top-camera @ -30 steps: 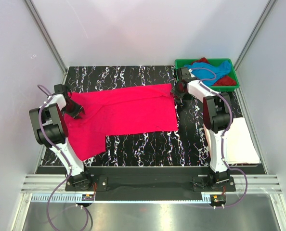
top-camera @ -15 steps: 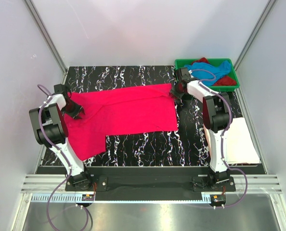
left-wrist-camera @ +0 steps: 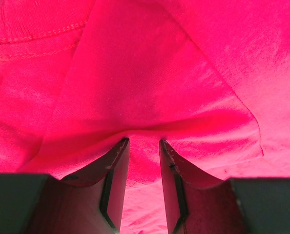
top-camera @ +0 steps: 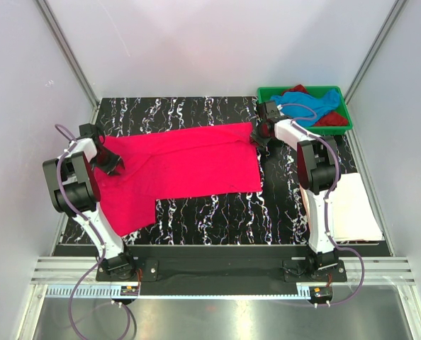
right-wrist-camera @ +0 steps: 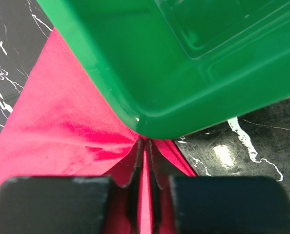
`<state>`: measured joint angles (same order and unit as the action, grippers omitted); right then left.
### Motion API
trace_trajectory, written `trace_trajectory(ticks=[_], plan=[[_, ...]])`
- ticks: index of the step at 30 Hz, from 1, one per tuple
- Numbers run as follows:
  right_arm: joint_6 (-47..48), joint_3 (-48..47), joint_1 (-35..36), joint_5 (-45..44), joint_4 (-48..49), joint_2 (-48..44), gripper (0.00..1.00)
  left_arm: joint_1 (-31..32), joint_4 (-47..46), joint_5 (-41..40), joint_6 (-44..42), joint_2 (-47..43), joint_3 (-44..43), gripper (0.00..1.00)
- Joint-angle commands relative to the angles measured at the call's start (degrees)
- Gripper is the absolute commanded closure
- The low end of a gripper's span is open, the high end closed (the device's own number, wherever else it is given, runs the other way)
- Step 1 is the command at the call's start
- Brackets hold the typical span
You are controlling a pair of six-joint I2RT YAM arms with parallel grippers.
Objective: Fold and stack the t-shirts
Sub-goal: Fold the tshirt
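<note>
1. Left pincer (left-wrist-camera: 142, 142): jaws part open over the hot pink t-shirt (top-camera: 189, 163). Creases fan out from the fingertips (left-wrist-camera: 119, 146).
2. Right pincer (right-wrist-camera: 146, 141): jaws almost together, pinching a thin edge of the same shirt at its far right corner. This is right under the corner of the green tray (right-wrist-camera: 184, 73).
3. The hot pink t-shirt lies spread flat across the dark marbled surface (top-camera: 217, 212), its long side running left to right. One flap hangs toward the near left edge. The left pincer is at its left end and the right pincer at its far right corner.
4. A sky blue t-shirt (top-camera: 317, 103) and a dark red t-shirt (top-camera: 332, 119) sit crumpled in the green tray at the far right corner.
5. A white t-shirt (top-camera: 356, 209) lies folded flat on the right side of the surface, beside the right arm.
</note>
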<state>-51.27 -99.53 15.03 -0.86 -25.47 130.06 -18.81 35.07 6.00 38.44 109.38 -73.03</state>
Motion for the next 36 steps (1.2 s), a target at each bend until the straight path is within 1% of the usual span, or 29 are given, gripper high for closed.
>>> trace_trajectory(ticks=[1, 2, 3, 16, 22, 27, 36], plan=[[1.34, -2.16, 0.18, -1.16, 0.25, 0.55, 0.91, -0.62, 0.44, -1.52, -0.99, 0.83, -1.76, 0.63], [2.39, -2.42, 0.18, -1.51, 0.08, 0.46, 0.99, -0.70, 0.44, -1.52, -0.99, 0.92, -1.67, 0.63], [2.92, -2.60, 0.18, -1.68, 0.25, 0.20, 1.00, -0.62, 0.44, -1.52, -0.99, 0.92, -1.67, 0.63], [11.97, -2.43, 0.27, -3.10, -0.02, -4.46, 1.00, -1.14, 0.18, -1.34, -0.91, 1.45, -1.50, 0.63], [12.68, -0.23, 0.27, -0.55, 3.50, -5.17, 1.00, -1.23, 0.26, -1.43, -0.91, 1.45, -1.50, 0.63], [14.26, -0.49, 0.27, -1.16, 3.50, -5.17, 1.00, -1.41, 0.53, -1.52, -1.08, 1.18, -1.58, 0.63], [17.51, 2.06, 0.27, -0.89, 2.98, -4.03, 1.00, -1.49, 0.09, -1.17, -2.05, -0.13, -0.97, 0.64]])
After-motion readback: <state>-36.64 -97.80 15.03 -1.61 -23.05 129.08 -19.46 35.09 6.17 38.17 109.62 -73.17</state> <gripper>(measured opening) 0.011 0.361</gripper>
